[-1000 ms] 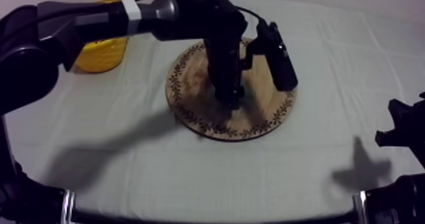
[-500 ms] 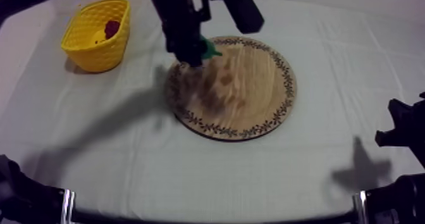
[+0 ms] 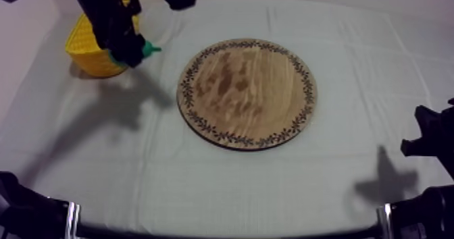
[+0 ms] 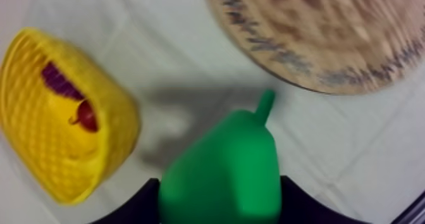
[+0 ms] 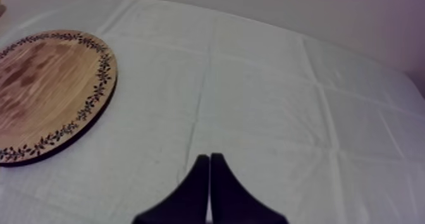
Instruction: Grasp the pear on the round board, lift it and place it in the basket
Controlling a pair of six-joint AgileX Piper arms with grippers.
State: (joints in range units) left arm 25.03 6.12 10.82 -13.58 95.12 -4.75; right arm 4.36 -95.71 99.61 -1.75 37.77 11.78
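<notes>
Left wrist view: the green pear (image 4: 221,166) sits pinched between the black fingers (image 4: 136,204) of my left gripper (image 4: 221,207), stem pointing toward the round wooden board (image 4: 316,37). It hangs over the grey-white cloth (image 4: 158,24) between the board and the yellow basket (image 4: 120,122). The basket holds a small red fruit (image 4: 85,116) and a dark purple fruit (image 4: 57,81), too blurred to name. From above, the pear is just beside the basket's near wall. My right gripper (image 5: 210,169) has its fingers pressed together into a narrow wedge, well above the cloth, well apart from the board.
</notes>
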